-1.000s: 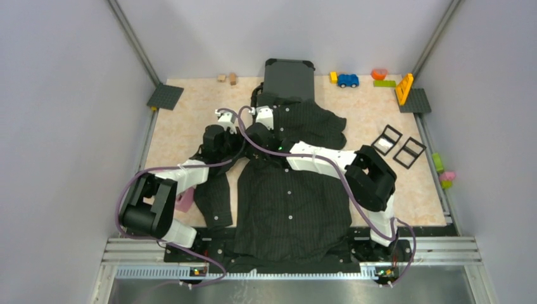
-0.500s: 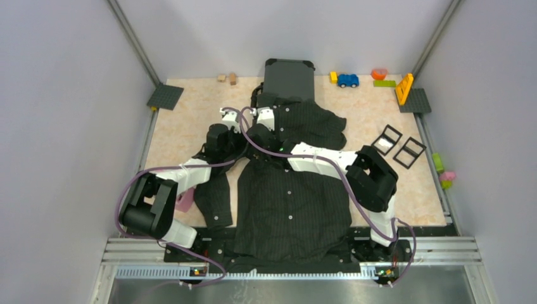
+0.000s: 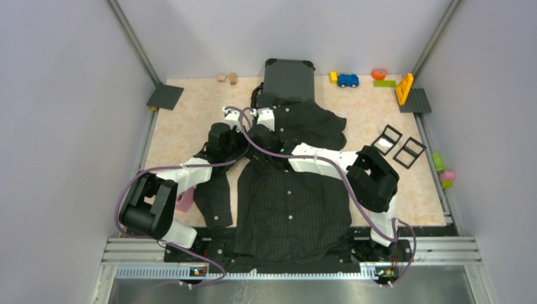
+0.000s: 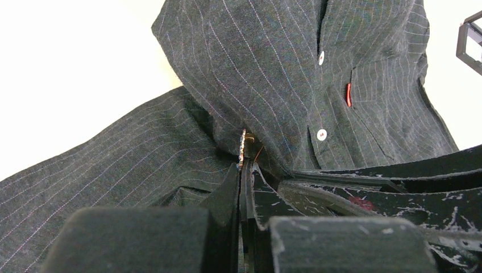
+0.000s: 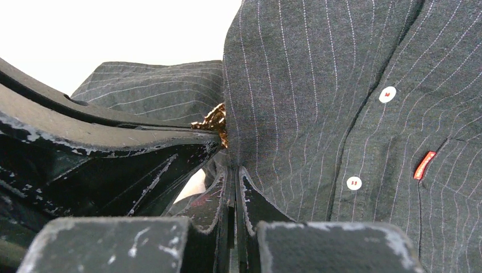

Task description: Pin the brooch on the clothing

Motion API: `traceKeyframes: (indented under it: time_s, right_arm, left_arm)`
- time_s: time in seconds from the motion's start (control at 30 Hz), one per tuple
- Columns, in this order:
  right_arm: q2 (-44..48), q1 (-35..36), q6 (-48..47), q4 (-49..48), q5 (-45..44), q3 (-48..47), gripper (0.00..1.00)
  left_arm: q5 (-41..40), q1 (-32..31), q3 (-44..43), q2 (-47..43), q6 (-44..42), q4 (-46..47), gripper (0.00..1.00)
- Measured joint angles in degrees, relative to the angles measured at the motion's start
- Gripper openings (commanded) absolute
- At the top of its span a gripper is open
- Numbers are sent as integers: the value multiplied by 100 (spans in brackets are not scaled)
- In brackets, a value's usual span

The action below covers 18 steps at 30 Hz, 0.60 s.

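Observation:
The clothing (image 3: 291, 196), a black pinstriped shirt with white buttons, lies flat on the table with its collar toward the far side. Both grippers meet at its upper chest. My left gripper (image 4: 244, 166) is shut on the small gold brooch (image 4: 243, 147), which stands edge-on at its tips against a raised fold of the clothing (image 4: 295, 74). My right gripper (image 5: 233, 169) is shut on that fold of the clothing (image 5: 318, 85), holding it up like a tent. The brooch (image 5: 215, 120) shows at the left fingers (image 5: 113, 148). A red tag (image 5: 424, 165) lies right of the buttons.
A dark grey suitcase (image 3: 289, 77) stands behind the collar. Along the back are wooden blocks (image 3: 227, 78), a blue toy car (image 3: 347, 80) and a yellow piece (image 3: 404, 88). Two black frames (image 3: 398, 145) lie right of the shirt, a pink object (image 3: 185, 201) by the left sleeve.
My left gripper has edged a little to the right, closer to the right gripper, with the brooch in it. The right gripper keeps its hold on the fold.

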State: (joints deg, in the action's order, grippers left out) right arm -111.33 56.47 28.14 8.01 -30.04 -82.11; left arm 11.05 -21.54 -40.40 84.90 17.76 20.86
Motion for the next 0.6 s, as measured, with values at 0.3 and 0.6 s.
traceKeyframes:
  time_s: [0.3, 0.6]
  right_arm:
    - [20, -9, 31, -9, 118, 37, 0]
    - [20, -68, 107, -11, 363, 83, 0]
  left_arm:
    - [2, 0, -2, 0, 55, 15, 0]
    - [-2, 0, 2, -7, 382, 321, 0]
